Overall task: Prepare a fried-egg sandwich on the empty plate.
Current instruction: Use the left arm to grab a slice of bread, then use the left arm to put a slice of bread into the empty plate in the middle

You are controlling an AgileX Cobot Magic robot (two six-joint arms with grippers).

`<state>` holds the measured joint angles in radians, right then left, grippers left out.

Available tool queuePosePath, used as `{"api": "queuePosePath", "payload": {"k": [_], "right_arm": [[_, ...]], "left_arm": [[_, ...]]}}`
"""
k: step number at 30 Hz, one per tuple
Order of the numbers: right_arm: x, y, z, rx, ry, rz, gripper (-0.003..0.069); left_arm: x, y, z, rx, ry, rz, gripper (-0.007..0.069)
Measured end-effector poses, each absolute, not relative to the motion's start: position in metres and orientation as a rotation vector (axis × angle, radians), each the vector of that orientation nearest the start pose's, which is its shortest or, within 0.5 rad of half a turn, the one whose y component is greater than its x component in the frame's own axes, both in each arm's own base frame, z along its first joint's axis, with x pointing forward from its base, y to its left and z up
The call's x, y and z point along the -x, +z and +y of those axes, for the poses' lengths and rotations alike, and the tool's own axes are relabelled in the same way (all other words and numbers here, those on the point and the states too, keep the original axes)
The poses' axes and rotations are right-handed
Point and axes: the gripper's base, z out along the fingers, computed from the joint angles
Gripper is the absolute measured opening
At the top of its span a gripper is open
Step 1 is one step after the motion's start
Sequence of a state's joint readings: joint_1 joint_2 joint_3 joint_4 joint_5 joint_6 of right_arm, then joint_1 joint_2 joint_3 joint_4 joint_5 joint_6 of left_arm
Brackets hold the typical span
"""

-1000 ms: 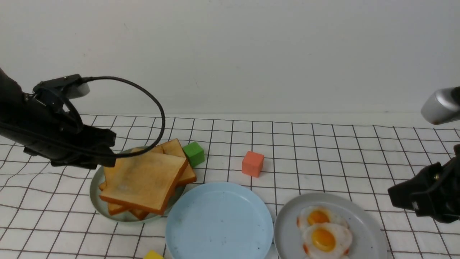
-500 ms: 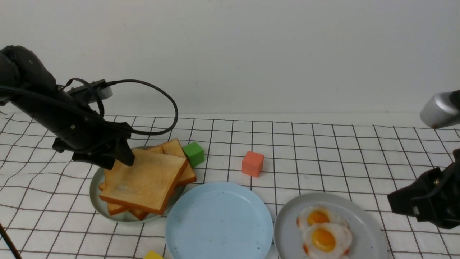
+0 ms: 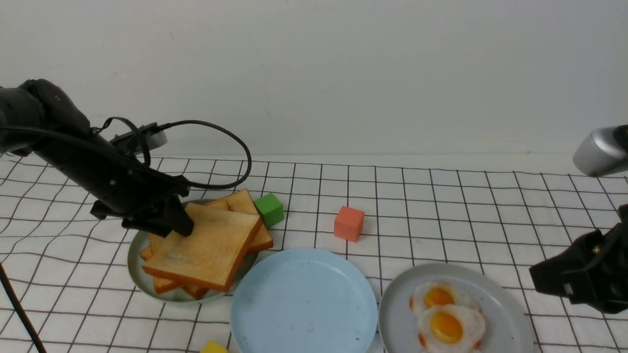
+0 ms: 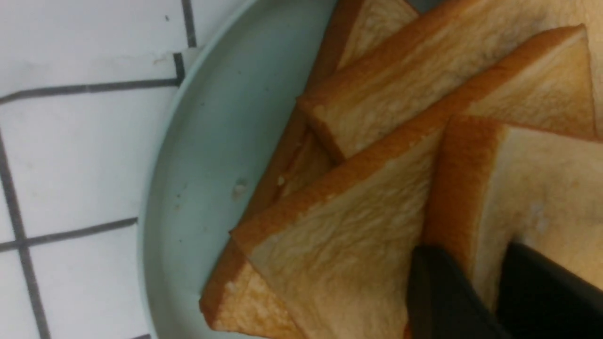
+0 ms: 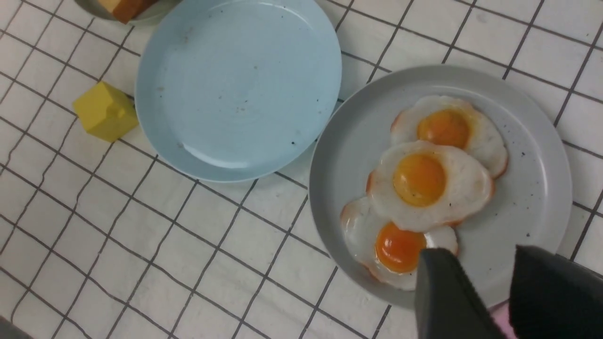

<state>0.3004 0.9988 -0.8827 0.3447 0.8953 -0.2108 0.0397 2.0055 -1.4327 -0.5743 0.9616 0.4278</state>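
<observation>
One toast pile sat on the pale green plate, left gripper clamped on the top slice. Green block crowded it on the white grid-patterned surface. Empty blue plate lay centrally; right gripper stood apart.

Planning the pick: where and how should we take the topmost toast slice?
Best bet: the left edge of the top slice, jaws straddling its thickness. It lies tilted across the stack on the pale green plate, its thick brown crust exposed, and the left gripper is already at that side. Come in from the left, probably fairly steeply from above.
</observation>
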Motion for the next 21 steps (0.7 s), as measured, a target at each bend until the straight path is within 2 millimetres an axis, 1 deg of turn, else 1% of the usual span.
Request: {"api": "queuePosePath", "payload": {"k": [1, 2, 4, 6, 8, 10, 11, 12, 14, 16, 17, 18, 20, 21], "right_arm": [[-0.170, 0.328, 0.078, 0.474, 0.463, 2.432, 0.0241], [-0.170, 0.328, 0.078, 0.474, 0.461, 2.432, 0.0241], [-0.170, 0.327, 0.078, 0.476, 0.457, 2.432, 0.0241], [-0.170, 0.327, 0.077, 0.477, 0.454, 2.432, 0.0241], [-0.170, 0.327, 0.077, 0.478, 0.451, 2.433, 0.0241], [-0.170, 0.327, 0.077, 0.479, 0.451, 2.435, 0.0241], [-0.170, 0.327, 0.077, 0.479, 0.451, 2.435, 0.0241], [-0.170, 0.327, 0.077, 0.479, 0.452, 2.435, 0.0241], [-0.170, 0.327, 0.077, 0.479, 0.452, 2.435, 0.0241], [-0.170, 0.327, 0.077, 0.479, 0.452, 2.435, 0.0241], [-0.170, 0.327, 0.077, 0.480, 0.450, 2.435, 0.0241], [-0.170, 0.327, 0.077, 0.480, 0.450, 2.435, 0.0241], [-0.170, 0.327, 0.077, 0.483, 0.446, 2.437, 0.0241], [-0.170, 0.327, 0.077, 0.483, 0.446, 2.438, 0.0241]], "left_arm": [[-0.404, 0.186, -0.025, -0.119, -0.652, 2.839, 0.0098], [-0.404, 0.186, -0.025, -0.121, -0.652, 2.838, 0.0084], [-0.403, 0.188, -0.025, -0.126, -0.652, 2.837, 0.0075], [-0.402, 0.194, -0.024, -0.145, -0.639, 2.833, 0.0075], [-0.399, 0.205, -0.024, -0.182, -0.623, 2.831, 0.0075], [-0.394, 0.223, -0.025, -0.205, -0.618, 2.799, 0.0075], [-0.394, 0.226, -0.025, -0.206, -0.622, 2.794, 0.0075], [-0.387, 0.246, -0.029, -0.211, -0.652, 2.750, 0.0075], [-0.380, 0.263, -0.037, -0.218, -0.706, 2.718, 0.0075], [-0.367, 0.277, -0.057, -0.197, -0.807, 2.689, 0.0075], [-0.360, 0.278, -0.067, -0.195, -0.837, 2.689, 0.0075], [-0.358, 0.278, -0.072, -0.196, -0.843, 2.689, 0.0075], [-0.342, 0.266, -0.097, -0.163, -0.869, 2.713, 0.0075], [-0.338, 0.259, -0.104, -0.151, -0.868, 2.722, 0.0075]]}}
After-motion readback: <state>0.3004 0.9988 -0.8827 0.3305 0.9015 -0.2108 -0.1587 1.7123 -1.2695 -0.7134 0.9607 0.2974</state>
